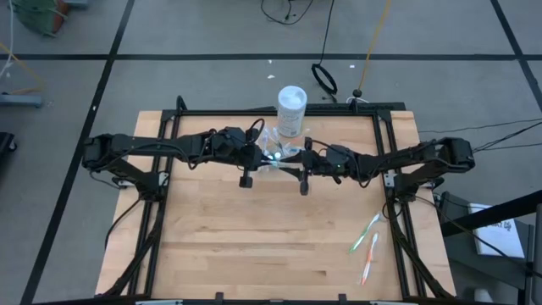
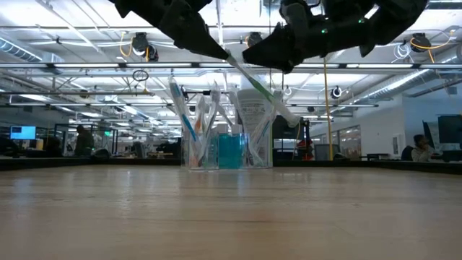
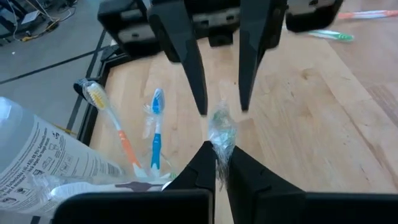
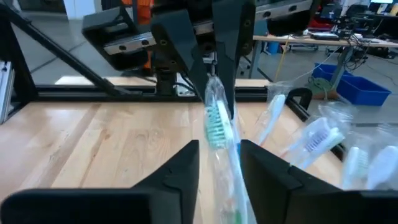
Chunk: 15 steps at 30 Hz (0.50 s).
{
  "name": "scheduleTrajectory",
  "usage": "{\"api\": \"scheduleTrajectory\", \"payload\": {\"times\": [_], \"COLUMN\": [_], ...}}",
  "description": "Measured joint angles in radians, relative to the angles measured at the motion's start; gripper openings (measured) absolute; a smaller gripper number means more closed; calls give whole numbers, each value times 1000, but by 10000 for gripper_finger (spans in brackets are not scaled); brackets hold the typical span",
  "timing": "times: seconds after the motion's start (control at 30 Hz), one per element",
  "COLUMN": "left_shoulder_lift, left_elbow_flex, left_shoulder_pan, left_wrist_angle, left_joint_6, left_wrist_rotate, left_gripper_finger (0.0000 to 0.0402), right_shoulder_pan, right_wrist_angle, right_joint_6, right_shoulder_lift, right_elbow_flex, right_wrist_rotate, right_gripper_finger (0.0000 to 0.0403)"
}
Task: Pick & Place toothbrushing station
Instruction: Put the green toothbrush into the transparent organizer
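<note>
A clear cup (image 2: 224, 155) stands at the table's far middle with several wrapped toothbrushes (image 3: 155, 127) and a teal tube (image 2: 229, 152) in it. Both grippers meet above it, end to end. My left gripper (image 3: 221, 154) is shut on a green toothbrush (image 2: 263, 87) in clear wrap, which slants down toward the right. My right gripper (image 4: 219, 152) stands open. Its fingers (image 3: 198, 87) are on either side of the toothbrush (image 4: 216, 127), and I cannot tell whether they touch it. My left gripper pinches the wrapped toothbrush at its bristle end (image 3: 221, 132) between its two fingertips, which slant downward from the table's left. In the low view the toothbrush hangs slanted below the fingers, clear of the table, with its handle end (image 2: 289, 117) lowest.
A tall white tub (image 1: 292, 108) stands just behind the cup at the far edge. Two loose toothbrushes, a green one (image 1: 364, 233) and an orange one (image 1: 370, 258), lie near the table's right front. Black frame rails (image 1: 385, 169) border the table. The near half of the wood is otherwise bare.
</note>
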Motion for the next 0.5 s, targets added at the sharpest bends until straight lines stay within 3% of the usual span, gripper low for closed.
{"api": "scheduleTrajectory", "payload": {"times": [0.13,0.23,0.33,0.5], "left_shoulder_lift": [-1,-1,-1,2], "left_elbow_flex": [0,27,112,315], "left_shoulder_pan": [0,-4,-13,-7], "left_wrist_angle": [0,-45,-168,-448], "left_joint_6": [-2,-5,-4,-69], "left_wrist_rotate": [-3,-61,-150,-156], "left_gripper_finger": [11,15,15,16], "right_shoulder_pan": [0,0,0,0], "right_wrist_angle": [-189,-356,-488,-576], "right_joint_6": [-6,17,62,151], "right_shoulder_lift": [-115,-219,-310,-407], "right_elbow_flex": [0,0,0,-8], "right_wrist_rotate": [26,26,22,22], "right_gripper_finger": [129,136,136,129]}}
